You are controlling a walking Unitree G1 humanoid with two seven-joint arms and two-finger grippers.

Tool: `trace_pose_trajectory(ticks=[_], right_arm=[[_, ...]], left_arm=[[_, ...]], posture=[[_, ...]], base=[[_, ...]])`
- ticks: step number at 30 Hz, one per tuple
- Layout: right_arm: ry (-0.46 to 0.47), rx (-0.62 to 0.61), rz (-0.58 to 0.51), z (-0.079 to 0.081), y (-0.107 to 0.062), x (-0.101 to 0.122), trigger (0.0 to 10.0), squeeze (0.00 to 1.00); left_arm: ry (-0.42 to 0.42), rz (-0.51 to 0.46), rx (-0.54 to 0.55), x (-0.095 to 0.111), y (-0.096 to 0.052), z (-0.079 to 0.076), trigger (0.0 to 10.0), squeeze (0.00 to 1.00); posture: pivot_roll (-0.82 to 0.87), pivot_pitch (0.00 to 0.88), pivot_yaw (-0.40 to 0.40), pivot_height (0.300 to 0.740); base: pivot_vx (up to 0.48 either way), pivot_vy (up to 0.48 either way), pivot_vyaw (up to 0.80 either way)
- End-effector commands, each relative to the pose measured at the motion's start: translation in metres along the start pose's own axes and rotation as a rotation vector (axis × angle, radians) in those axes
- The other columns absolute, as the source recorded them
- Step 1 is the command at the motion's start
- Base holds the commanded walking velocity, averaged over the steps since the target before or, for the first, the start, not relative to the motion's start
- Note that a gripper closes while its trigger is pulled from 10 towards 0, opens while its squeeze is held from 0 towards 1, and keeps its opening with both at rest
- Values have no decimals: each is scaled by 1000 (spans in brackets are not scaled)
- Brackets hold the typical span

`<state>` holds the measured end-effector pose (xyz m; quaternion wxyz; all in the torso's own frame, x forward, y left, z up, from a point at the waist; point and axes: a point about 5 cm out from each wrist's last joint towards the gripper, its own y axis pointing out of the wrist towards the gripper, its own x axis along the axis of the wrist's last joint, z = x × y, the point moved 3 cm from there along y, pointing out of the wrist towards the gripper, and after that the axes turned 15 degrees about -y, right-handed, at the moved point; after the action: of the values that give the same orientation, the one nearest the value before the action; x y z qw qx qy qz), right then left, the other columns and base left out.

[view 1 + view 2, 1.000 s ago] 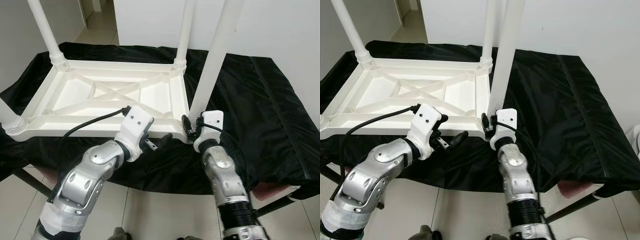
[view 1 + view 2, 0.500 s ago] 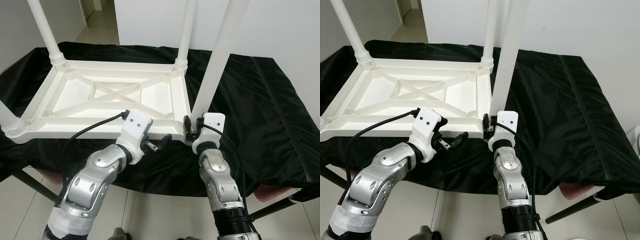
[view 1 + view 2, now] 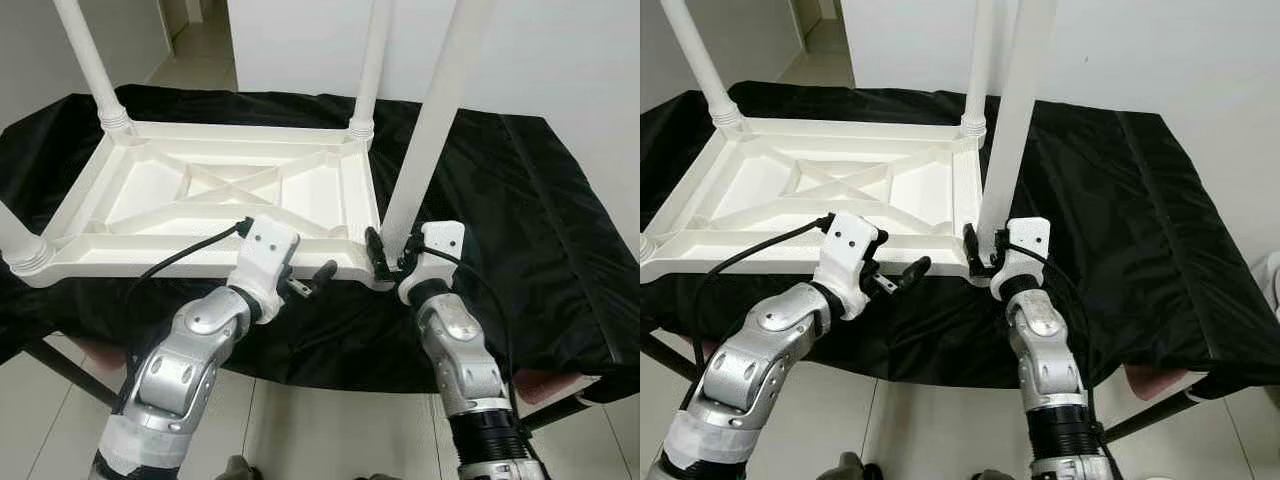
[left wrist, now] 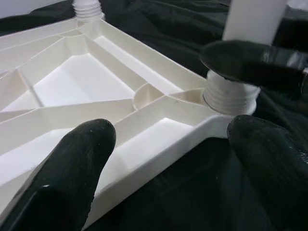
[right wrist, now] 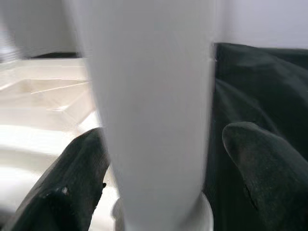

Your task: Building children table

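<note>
We see the upturned children table (image 3: 230, 200) on the black-draped bench (image 3: 520, 200). Right claw (image 3: 392, 255) is open around the near-corner leg (image 3: 430, 120); left claw (image 3: 310, 283) gapes wide, just off the near rim.

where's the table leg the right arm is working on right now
The table leg stands upright at the near right corner of the upturned white tabletop, on the black cloth. The right claw straddles its base.
</note>
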<state>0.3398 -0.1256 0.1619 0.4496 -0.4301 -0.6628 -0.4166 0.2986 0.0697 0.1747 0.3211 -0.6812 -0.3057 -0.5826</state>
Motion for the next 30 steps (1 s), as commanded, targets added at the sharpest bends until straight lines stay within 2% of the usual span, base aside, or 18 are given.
trace_pose_trajectory(ticks=[1, 3, 7, 13, 20, 23, 24, 25, 30], right_arm=[[-15, 74, -31, 5, 3, 2, 10000, 0], [-69, 158, -35, 4, 5, 0, 10000, 0], [-109, 239, -36, 3, 8, -4, 10000, 0], [-148, 339, -37, 3, 13, -8, 10000, 0], [-153, 421, -44, 4, 17, -13, 10000, 0], [-140, 414, -32, 2, 19, -18, 10000, 0], [-140, 414, -32, 2, 19, -18, 10000, 0], [-96, 389, -18, 5, 20, -22, 10000, 0], [-54, 326, -19, 15, 23, -23, 10000, 0]], left_arm=[[8, -9, 99, -4, -1, 9, 10000, 0], [10, -4, 82, -4, -1, 8, 10000, 0], [41, 5, 55, -5, -1, 7, 10000, 0], [55, 7, 16, -5, -2, 4, 10000, 0], [90, 17, -2, -10, -4, 4, 10000, 0], [137, 30, 5, -13, -6, 8, 10000, 0], [137, 30, 5, -13, -6, 8, 10000, 0], [133, 27, 14, -13, -5, 10, 10000, 0], [122, 13, 34, -12, -6, 15, 10000, 0]], posture=[[-102, 47, -2, 740], [-100, 52, -6, 740], [-97, 61, -5, 740], [-95, 67, -8, 740], [-89, 80, -12, 740], [-88, 83, -19, 740], [-88, 83, -19, 740], [-88, 85, -25, 740], [-88, 89, -32, 740]], base=[[0, 0, 0], [0, 0, 0], [0, 0, 0], [0, 0, 0], [0, 0, 0], [0, 0, 0], [0, 0, 0], [0, 0, 0], [0, 0, 0]])
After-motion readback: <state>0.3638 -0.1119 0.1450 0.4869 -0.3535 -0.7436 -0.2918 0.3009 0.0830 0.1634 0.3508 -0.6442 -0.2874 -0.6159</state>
